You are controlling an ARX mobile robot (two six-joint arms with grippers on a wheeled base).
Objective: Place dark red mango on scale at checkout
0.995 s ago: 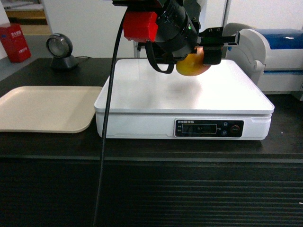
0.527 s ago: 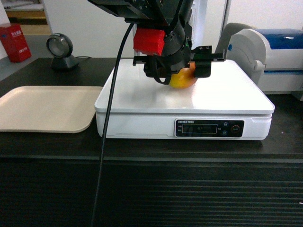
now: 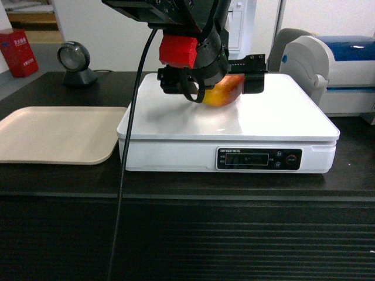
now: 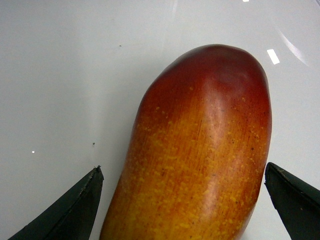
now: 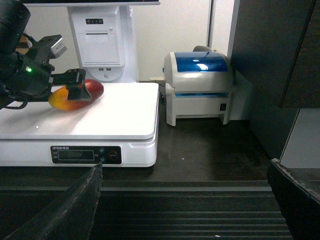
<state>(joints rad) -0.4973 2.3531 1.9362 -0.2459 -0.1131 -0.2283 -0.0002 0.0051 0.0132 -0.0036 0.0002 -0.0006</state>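
mango (image 4: 200,150) lowered onto scale (image 3: 281,117) | glossy red-to-orange skin | left tool (image 4: 185,205) apart | right tool (image 5: 185,200) apart

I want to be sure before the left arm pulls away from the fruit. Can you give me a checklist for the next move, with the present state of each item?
1. Oval dark red and orange mango is over the white platform of the large flat white scale: ok.
2. Mango rests on the platform, not hanging: ok; the right wrist view shows it low against the surface.
3. Left gripper released: ok, the wrist view shows a gap between the left black fingertip and the mango.
4. Mango away from the platform edges: ok.
5. Right gripper clear of the scale: ok, it is open and back at the black counter front.
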